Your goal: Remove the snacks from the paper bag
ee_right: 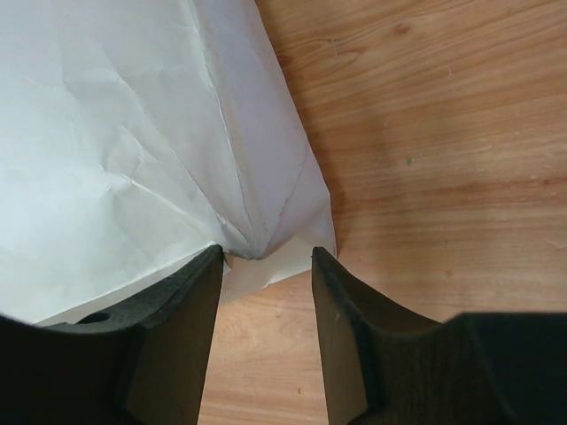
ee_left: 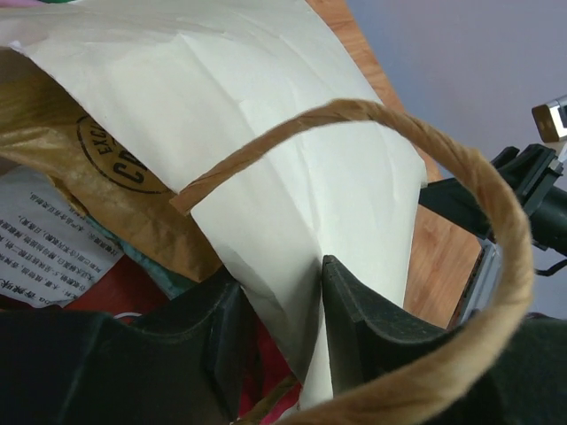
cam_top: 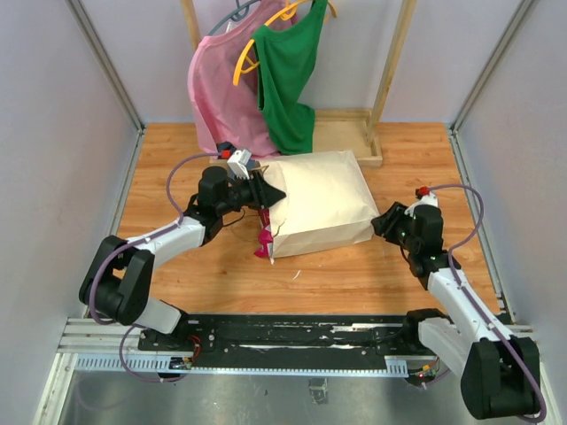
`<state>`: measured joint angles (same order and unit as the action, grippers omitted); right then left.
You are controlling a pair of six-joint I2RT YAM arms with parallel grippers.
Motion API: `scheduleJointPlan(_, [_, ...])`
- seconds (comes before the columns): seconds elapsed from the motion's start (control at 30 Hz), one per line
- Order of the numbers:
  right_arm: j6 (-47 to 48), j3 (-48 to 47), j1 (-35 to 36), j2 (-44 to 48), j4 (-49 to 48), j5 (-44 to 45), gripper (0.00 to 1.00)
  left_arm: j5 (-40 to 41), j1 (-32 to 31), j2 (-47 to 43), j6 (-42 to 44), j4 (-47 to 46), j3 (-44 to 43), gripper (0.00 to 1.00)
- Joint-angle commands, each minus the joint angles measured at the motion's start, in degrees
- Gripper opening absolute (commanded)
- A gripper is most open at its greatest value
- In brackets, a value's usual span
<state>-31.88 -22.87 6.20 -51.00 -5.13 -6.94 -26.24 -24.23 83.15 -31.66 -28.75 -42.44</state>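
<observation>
Both arms [cam_top: 168,237] [cam_top: 456,292] have white links, black joints, lilac cables [cam_top: 171,181] and matte black end effectors [cam_top: 276,193] [cam_top: 379,223].

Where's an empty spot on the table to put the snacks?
The table is bare between the paper bag and the black rail, and in the far right corner. It's crowded at the bag's left end, with the left gripper and red snacks.

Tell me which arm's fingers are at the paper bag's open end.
The left arm's fingers, straddling the paper bag's mouth by its handle; the right arm's fingers bracket a closed bottom corner.
</observation>
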Motion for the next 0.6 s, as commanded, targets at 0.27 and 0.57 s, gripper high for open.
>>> scheduleJointPlan(0.27, [1.0, -2.1, -1.5, -1.3, -7.0, -1.9, 0.44, 0.0, -0.3, 0.8, 0.5, -2.4, -1.3, 0.35])
scheduleJointPlan(0.57, [-1.5, 0.5, -1.8, 1.1, -9.8, -1.8, 0.48, 0.6, -0.3, 1.0, 0.8, -2.1, -1.2, 0.35])
